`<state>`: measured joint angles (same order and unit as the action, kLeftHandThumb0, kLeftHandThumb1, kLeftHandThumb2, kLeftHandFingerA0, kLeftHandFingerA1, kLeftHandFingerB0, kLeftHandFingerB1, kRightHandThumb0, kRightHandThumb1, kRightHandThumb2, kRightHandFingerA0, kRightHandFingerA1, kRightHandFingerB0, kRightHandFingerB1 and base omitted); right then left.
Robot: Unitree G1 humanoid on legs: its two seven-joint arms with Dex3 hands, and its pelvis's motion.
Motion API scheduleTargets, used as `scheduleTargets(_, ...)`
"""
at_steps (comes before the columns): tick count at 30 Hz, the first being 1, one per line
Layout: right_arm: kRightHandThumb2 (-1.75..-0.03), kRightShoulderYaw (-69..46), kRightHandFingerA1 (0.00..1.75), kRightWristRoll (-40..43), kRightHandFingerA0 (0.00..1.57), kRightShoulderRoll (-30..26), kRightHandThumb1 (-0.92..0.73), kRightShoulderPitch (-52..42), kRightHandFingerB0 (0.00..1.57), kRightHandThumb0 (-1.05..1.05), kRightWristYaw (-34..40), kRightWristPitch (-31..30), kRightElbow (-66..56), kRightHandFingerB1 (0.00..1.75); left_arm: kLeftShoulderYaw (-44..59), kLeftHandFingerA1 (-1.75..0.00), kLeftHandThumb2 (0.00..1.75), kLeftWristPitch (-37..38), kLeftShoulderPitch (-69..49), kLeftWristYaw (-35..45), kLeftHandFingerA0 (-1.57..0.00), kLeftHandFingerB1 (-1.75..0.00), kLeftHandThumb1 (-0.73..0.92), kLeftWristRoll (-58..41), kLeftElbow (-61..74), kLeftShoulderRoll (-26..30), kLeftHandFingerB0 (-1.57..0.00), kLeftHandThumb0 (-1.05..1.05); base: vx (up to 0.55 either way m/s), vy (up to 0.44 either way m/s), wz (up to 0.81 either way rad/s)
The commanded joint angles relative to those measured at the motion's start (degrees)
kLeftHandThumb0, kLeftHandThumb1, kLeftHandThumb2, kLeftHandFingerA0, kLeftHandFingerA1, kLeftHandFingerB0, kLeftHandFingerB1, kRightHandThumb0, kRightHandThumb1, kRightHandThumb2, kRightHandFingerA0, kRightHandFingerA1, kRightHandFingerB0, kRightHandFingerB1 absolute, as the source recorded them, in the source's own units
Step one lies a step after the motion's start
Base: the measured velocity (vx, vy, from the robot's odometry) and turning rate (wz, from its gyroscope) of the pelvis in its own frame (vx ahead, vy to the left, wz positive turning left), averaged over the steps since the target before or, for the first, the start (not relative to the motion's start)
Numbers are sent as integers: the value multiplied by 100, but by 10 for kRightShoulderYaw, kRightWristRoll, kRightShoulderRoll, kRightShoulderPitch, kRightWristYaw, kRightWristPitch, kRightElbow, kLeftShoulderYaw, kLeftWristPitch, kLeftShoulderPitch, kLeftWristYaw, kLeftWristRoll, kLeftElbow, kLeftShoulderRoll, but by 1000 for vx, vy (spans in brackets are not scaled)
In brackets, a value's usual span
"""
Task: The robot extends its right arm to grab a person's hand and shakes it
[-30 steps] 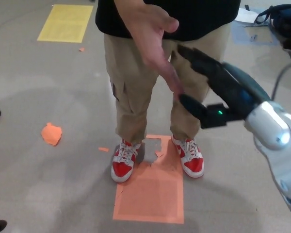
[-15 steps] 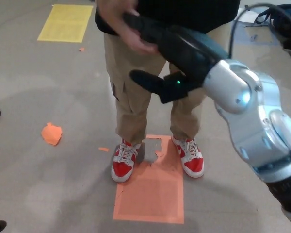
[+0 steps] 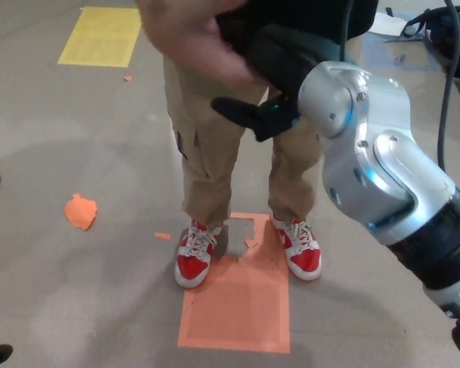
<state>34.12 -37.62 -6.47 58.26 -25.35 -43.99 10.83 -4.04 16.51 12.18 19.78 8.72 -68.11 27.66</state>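
Right hand (image 3: 272, 69) meets person's hand (image 3: 195, 38), fingers still open, not yet closed round it; grab still to do, then shake. Left hand unseen.

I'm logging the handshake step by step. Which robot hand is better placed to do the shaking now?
The right. The right robot hand is raised against the person's hand, which is wrapped around its upper fingers, its thumb jutting out below. The left robot hand is not in view at all.

Glossy silver metal-look forearm (image 3: 368, 146), matt black plastic right hand (image 3: 272, 65), khaki cloth trousers (image 3: 215, 153), smooth grey floor (image 3: 77, 291).
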Motion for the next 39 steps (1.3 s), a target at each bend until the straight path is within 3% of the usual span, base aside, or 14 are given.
scheduleTargets(1,-105,12,42,-38,0,-4,-71,20,6,-95,5,-44,46,4,6,-23,106,11,-2,16,0,-21,78,-2,2,15,0,-77,0,0,0)
scheduleTargets(10,-102,9,48,-43,10,9,-65,61,0,-86,30,-33,154,11,-2,-22,107,0,8,2,0,-20,80,11,2,13,0,-78,0,0,0)
scheduleTargets(11,-65,7,39,-39,25,15,-79,67,0,-80,38,-23,177,7,-3,-21,107,-1,8,1,0,-20,80,11,2,12,0,-79,0,0,0)
scheduleTargets(12,-98,6,50,-35,25,22,-64,73,0,-81,43,-15,202,13,-6,-21,108,1,5,-2,0,-19,81,14,2,11,0,-80,0,0,0)
scheduleTargets(13,-66,7,39,-31,36,26,-80,80,0,-77,45,-3,224,10,-8,-19,109,2,3,-1,0,-18,81,15,2,11,0,-81,0,0,0)
scheduleTargets(14,-99,5,54,-26,37,31,-68,86,0,-83,52,17,248,11,-7,-19,109,3,4,1,0,-18,81,14,1,11,0,-81,0,0,0)
scheduleTargets(20,-91,-26,55,-7,45,62,-67,87,7,-60,130,98,339,34,-1,-22,109,3,-5,1,0,-20,78,6,-1,11,0,-77,0,0,0)
scheduleTargets(21,-63,-30,44,-7,54,66,-82,88,13,-52,137,105,351,27,0,-17,68,2,-5,0,0,-17,92,6,1,11,0,-71,0,0,0)
scheduleTargets(22,-63,-32,44,-7,54,68,-82,89,13,-52,141,109,358,27,0,-17,68,2,-5,-1,0,-17,92,6,2,11,0,-71,0,0,0)
scheduleTargets(23,-63,-44,47,0,58,75,-83,87,18,-47,161,122,374,29,-4,-26,111,3,-6,-3,0,-23,77,11,5,13,0,-74,0,0,0)
scheduleTargets(24,-63,-51,78,4,73,77,-76,85,20,-39,172,132,381,31,-5,-23,110,2,-6,-2,0,-21,78,13,7,13,0,-76,0,0,0)
scheduleTargets(29,-82,-88,66,25,63,77,-48,80,70,-29,195,182,420,66,0,-18,91,8,-6,14,0,-14,74,4,3,14,0,-76,0,0,0)
scheduleTargets(31,-57,-96,55,29,70,74,-60,75,62,-21,201,202,422,48,1,-24,110,12,-6,15,0,-21,79,2,0,13,0,-76,0,0,0)
scheduleTargets(39,-60,-118,79,27,93,48,-68,25,38,-29,182,192,231,37,-3,-24,110,-6,7,-1,0,-23,77,9,1,12,0,-75,0,0,0)
